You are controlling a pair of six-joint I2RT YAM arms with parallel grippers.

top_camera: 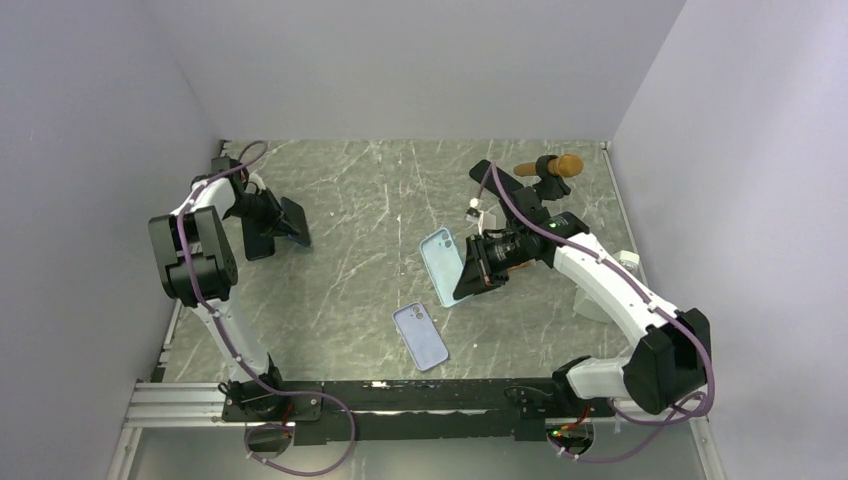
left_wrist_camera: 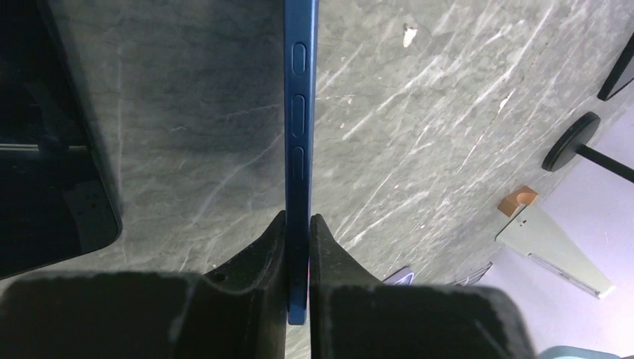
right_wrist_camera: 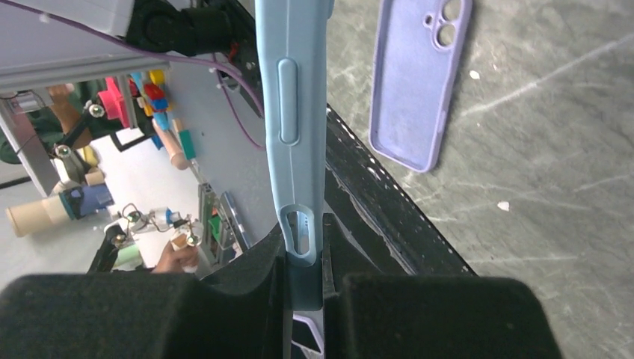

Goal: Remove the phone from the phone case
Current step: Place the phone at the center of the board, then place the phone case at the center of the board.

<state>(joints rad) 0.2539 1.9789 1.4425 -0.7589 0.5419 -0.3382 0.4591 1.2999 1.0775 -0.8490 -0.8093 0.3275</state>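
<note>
1. top external shows the 9 o'clock side of the table [top_camera: 350, 190]. my left gripper [left_wrist_camera: 299, 224] is closed tight on one end of the dark blue phone [left_wrist_camera: 300, 112]. the left wrist view has it edge-on with the side buttons showing and no case around it. gripping the end leaves the rest of the body free, which suits pulling it out of a shell. i can't tell whether its far end touches the marble.
2. near 6 o'clock a lilac case [top_camera: 420, 337] lies flat, apparently open side up. neither arm touches it, so i judge it a spare.
3. just toward 1 o'clock from that, my right gripper [right_wrist_camera: 303, 239] pinches the end of the light blue case [top_camera: 440, 265]. the case is tilted up off the table and well apart from the phone. holding each piece in its own arm is what separates them, so i judge the removal essentially done.
4. at 1 o'clock, far back, stands an orange-tipped stand [top_camera: 560, 165], clear of both arms.
</note>
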